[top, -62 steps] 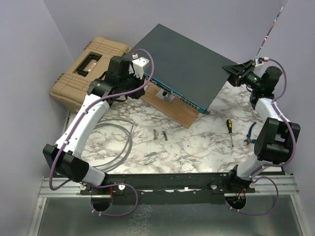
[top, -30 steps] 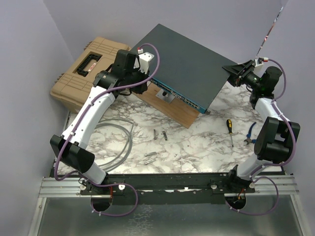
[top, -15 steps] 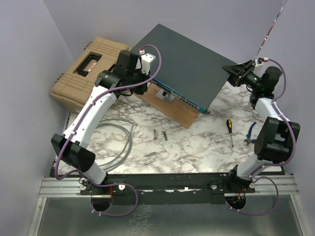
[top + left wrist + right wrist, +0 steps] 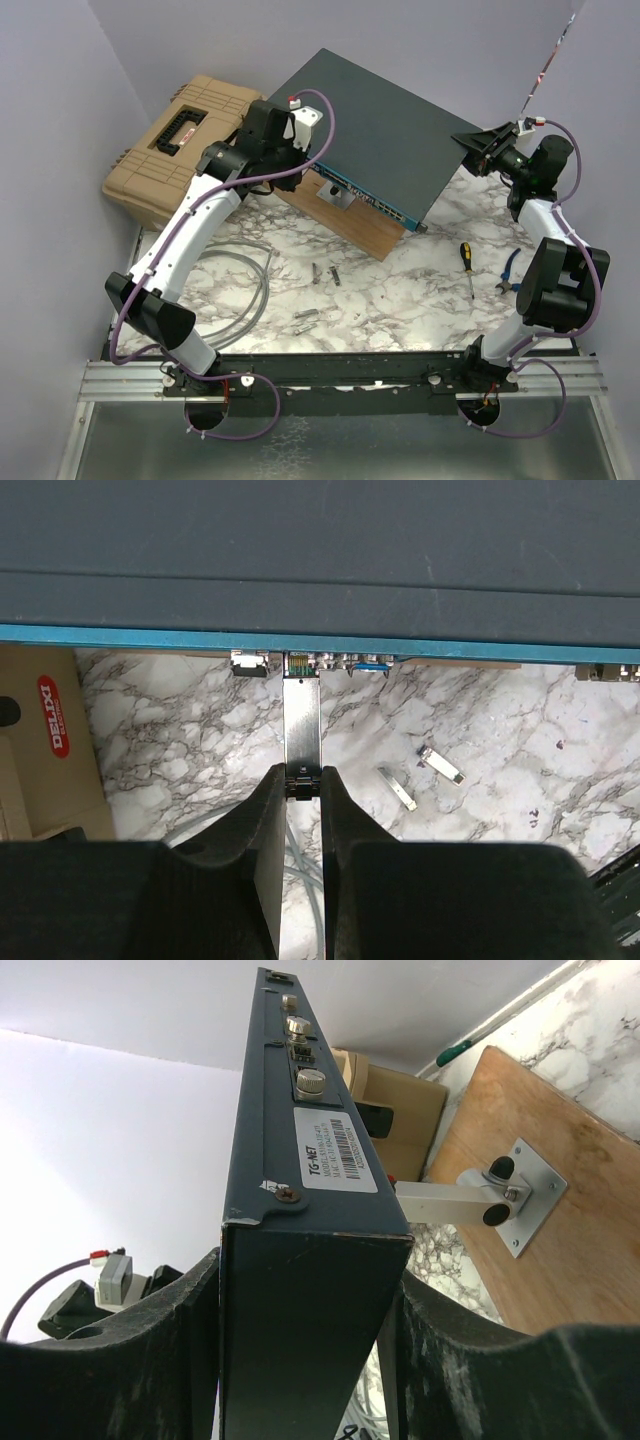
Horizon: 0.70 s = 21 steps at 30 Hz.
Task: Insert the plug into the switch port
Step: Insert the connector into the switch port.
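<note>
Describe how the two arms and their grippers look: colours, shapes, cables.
The left arm and right arm both have white links with bulky black joint housings. A purple cable loops along each, from base to wrist. The left gripper and right gripper each carry two matte black, curved fingers; the right ones look scuffed grey.

Switch (image 4: 380, 120) matt painted metal; plug (image 4: 302, 725) bright brushed metal; table (image 4: 400, 295) marble-look; board (image 4: 350, 232) bare wood.

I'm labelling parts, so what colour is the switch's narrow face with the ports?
The switch has a teal-blue port face; the left wrist view shows it best.
</note>
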{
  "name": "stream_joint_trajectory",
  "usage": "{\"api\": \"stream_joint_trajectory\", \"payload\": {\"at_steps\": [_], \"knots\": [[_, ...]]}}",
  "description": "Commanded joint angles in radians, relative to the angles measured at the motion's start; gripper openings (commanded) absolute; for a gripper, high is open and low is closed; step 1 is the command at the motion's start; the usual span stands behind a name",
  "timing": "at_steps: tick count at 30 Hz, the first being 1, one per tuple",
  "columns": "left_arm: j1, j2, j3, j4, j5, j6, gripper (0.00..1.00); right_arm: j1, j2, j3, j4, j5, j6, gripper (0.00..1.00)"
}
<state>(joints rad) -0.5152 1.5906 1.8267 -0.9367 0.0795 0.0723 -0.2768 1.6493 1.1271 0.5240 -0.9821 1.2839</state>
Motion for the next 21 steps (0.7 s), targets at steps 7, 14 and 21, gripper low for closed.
{"api": "stream_joint_trajectory", "payload": {"at_steps": [7, 14, 21], "knots": [[-0.032, 0.036, 0.051, -0.011, -0.093, 0.011, 0.0, -0.003, 0.024, 0.002, 0.023, -0.018, -0.057, 0.32], [-0.032, 0.034, 0.052, -0.029, -0.167, 0.011, 0.0, -0.002, 0.024, 0.002, 0.023, -0.019, -0.055, 0.32], [-0.032, 0.027, 0.056, -0.031, -0.161, 0.01, 0.0, -0.003, 0.029, 0.005, 0.022, -0.019, -0.054, 0.32]]}}
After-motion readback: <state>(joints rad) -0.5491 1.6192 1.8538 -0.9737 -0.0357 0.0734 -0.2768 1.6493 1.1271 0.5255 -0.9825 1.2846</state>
